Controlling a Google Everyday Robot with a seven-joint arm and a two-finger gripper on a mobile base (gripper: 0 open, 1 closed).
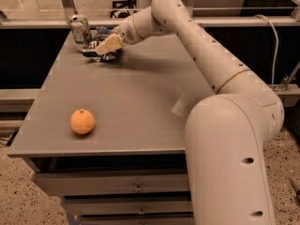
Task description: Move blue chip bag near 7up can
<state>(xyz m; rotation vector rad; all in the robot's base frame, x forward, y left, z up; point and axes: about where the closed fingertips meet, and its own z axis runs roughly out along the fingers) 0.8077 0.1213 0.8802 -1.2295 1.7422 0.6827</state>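
The blue chip bag (92, 47) is a dark navy bag with white lettering at the table's far left, just right of the 7up can (80, 29). The can is silver and green and stands upright near the far left corner. My gripper (102, 48) reaches in from the right at the end of the long white arm and is open over the bag, its cream fingers (110, 43) lying across it. The bag rests low at the table surface, close beside the can. Part of the bag is hidden behind the fingers.
A round orange fruit (82, 121) lies near the front left of the grey table (140, 107). Drawers sit under the table's front edge. My arm's large white body fills the right foreground. A rail runs behind the table.
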